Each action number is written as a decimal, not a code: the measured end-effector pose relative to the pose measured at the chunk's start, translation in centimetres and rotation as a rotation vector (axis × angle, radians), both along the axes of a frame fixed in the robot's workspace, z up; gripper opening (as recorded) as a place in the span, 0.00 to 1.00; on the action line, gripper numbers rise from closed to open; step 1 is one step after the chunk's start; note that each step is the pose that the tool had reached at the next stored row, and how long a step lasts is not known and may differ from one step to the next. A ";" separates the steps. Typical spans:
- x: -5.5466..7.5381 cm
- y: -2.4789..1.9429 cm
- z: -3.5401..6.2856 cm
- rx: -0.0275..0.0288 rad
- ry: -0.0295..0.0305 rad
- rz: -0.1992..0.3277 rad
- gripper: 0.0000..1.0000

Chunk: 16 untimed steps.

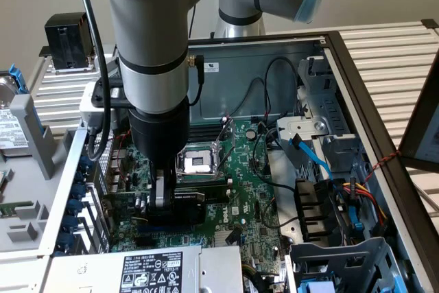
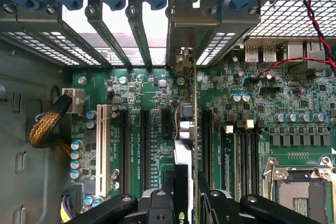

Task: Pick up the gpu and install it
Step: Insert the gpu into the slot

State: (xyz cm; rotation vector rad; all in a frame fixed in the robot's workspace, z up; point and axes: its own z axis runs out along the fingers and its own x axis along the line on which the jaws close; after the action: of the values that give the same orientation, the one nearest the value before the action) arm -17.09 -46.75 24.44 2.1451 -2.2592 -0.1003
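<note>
Nearest the lens, the black metal two-finger gripper (image 2: 182, 198) is clamped on the gpu (image 2: 182, 163), a short green-board card with a black cooler shroud, seen edge-on. The card stands upright over the large green motherboard (image 2: 142, 93), among the long black expansion slots (image 2: 125, 145). Its silver end bracket (image 2: 191, 30) is up at the perforated rear wall of the grey steel case (image 2: 31, 129). Whether it is seated cannot be told. It should handle as light and stiff but fragile: thin laminate, tiny soldered parts, bare contacts. The rigid plastic shroud and board edges look the safe hold, as here; the smooth faces could slip under a sideways push.
</note>
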 end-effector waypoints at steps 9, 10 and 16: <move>0.1 0.00 0.01 -0.0014 0.0052 0.000 0.27; 0.1 0.00 0.00 -0.0014 0.0051 0.000 0.27; 0.1 0.00 0.00 -0.0013 0.0050 0.000 0.27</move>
State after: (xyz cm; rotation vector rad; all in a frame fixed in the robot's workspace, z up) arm -17.00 -46.75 24.44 2.1417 -2.2559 -0.1040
